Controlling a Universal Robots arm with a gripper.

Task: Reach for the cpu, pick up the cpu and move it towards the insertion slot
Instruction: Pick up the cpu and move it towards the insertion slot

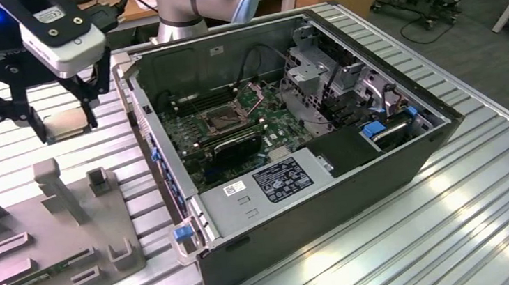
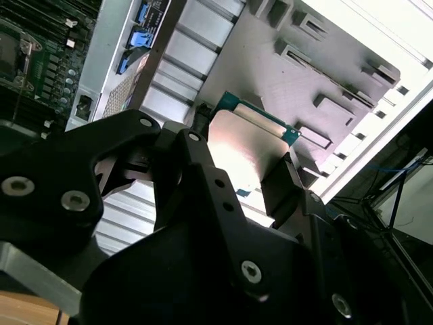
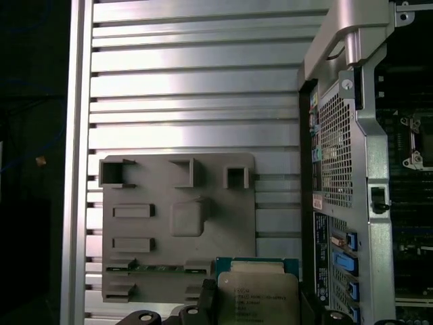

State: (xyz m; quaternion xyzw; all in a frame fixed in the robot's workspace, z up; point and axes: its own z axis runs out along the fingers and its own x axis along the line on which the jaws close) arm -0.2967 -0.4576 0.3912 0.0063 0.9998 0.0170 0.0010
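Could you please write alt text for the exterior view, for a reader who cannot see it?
The gripper holds the cpu above the slatted table, toward the exterior view's left of the open computer case.

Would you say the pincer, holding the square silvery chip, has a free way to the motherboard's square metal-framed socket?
Probably yes: the pincer holds the chip outside the opened case, and nothing covers the socket.

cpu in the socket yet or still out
Out. The cpu is held in the gripper above the slatted table, beside the computer case, away from the insertion slot.
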